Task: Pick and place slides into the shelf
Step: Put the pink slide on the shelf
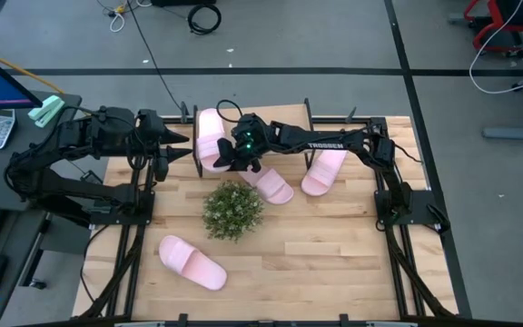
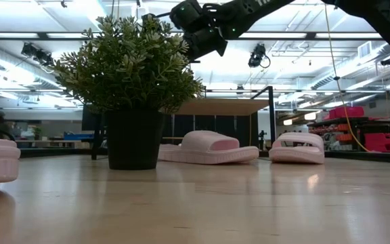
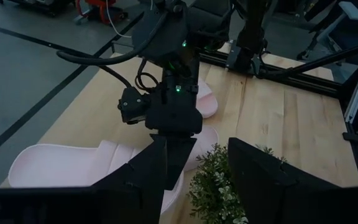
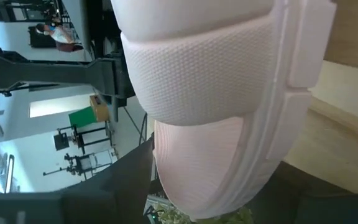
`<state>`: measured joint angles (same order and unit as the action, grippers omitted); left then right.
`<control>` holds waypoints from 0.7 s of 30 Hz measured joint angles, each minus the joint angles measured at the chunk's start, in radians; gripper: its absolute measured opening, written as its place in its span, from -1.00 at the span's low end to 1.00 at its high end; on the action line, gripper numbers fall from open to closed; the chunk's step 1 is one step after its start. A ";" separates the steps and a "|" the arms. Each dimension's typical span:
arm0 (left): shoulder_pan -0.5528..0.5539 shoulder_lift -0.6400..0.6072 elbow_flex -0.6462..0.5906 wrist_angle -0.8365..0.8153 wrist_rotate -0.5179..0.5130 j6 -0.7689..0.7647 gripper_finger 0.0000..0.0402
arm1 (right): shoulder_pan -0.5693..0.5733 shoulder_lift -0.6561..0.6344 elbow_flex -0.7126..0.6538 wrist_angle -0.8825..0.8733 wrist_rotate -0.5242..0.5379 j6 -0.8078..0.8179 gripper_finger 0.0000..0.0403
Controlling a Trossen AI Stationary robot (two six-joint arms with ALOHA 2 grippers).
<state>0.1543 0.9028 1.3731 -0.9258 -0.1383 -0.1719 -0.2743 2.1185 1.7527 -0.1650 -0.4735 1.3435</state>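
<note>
While right end effector (image 1: 228, 156) grips 1 slide (image 1: 211, 136) above shelf (image 1: 280, 114), left end effector (image 1: 182, 145) open beside it, 3 slides on worktop (image 1: 334, 236), plant (image 1: 232, 209) mid-worktop

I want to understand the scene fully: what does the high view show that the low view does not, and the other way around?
Only the high view shows the left gripper and the slide on the shelf with the right gripper over it. Only the low view shows the room's ceiling lights and red equipment behind. Both share the potted plant and three slides beside it.
</note>
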 joint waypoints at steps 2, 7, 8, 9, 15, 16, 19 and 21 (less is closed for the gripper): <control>0.000 0.000 0.000 0.000 0.000 0.000 -0.13 | -0.002 0.000 0.000 -0.001 0.000 -0.003 0.16; 0.000 0.000 0.000 0.000 0.000 0.000 -0.14 | -0.005 0.000 0.000 -0.047 -0.001 -0.033 0.16; 0.000 0.000 0.000 0.000 0.000 0.000 -0.13 | -0.005 0.000 0.000 -0.056 0.000 -0.035 0.16; 0.000 0.000 0.000 0.000 0.000 0.000 -0.13 | -0.005 0.000 0.000 -0.062 0.000 -0.038 0.16; 0.000 0.000 0.000 0.000 0.000 -0.001 -0.12 | -0.002 0.010 0.000 -0.066 -0.005 -0.047 0.16; 0.000 0.000 0.000 0.000 0.000 -0.001 -0.13 | -0.002 0.010 0.000 -0.064 -0.006 -0.047 0.16; 0.000 0.000 0.000 0.000 0.000 -0.002 -0.14 | -0.004 0.010 0.000 -0.062 -0.008 -0.050 0.16; 0.000 0.000 0.000 0.000 0.000 -0.002 -0.14 | -0.005 0.010 0.000 -0.049 -0.012 -0.044 0.16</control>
<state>0.1542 0.9028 1.3731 -0.9257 -0.1379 -0.1738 -0.2790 2.1284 1.7527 -0.2141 -0.4858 1.2998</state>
